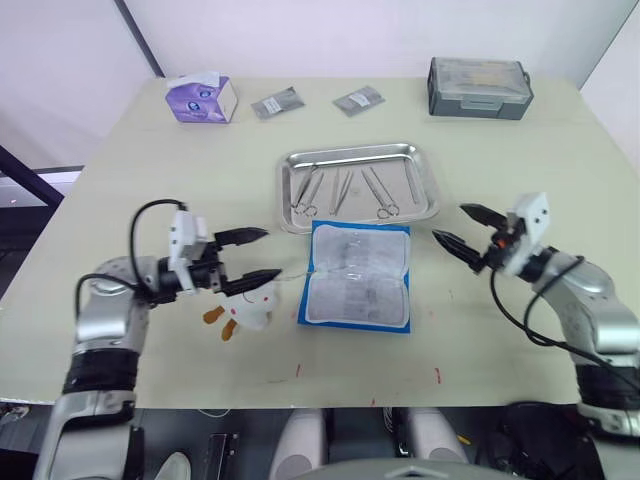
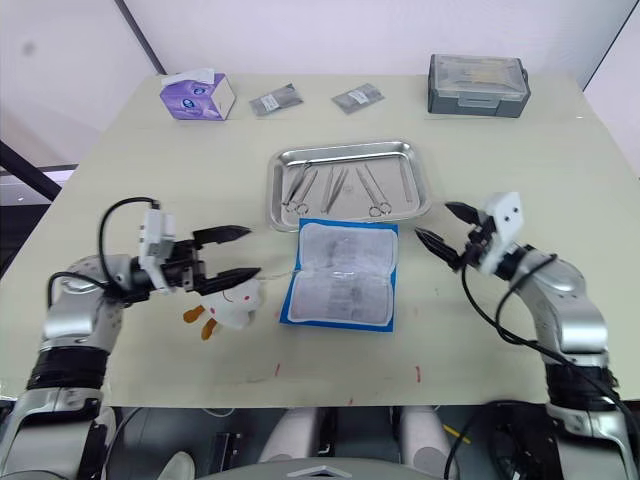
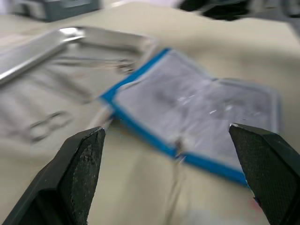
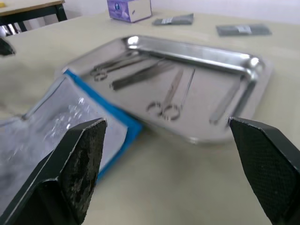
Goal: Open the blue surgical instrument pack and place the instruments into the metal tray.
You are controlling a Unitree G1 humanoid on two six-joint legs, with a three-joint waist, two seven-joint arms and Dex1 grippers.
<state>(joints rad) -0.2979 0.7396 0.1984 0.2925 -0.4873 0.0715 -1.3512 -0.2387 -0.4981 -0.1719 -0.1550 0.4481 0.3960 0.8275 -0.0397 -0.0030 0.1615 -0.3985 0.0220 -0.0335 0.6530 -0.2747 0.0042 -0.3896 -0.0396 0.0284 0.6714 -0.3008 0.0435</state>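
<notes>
Both my left end effector (image 1: 249, 257) and right end effector (image 1: 462, 231) gape wide, holding nothing. The blue surgical instrument pack (image 1: 358, 276) lies unfolded at frame centre, grey pockets up, looking empty; soft and light, best pinched at an edge. The thin, slippery-looking instruments (image 1: 345, 190) sit in the metal tray (image 1: 358, 153) just above it.

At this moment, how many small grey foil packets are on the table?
2. Both lie at the far side of the table: one foil packet just beside the purple tissue box, the other foil packet between it and the dark grey plastic box. None appears hidden.
</notes>
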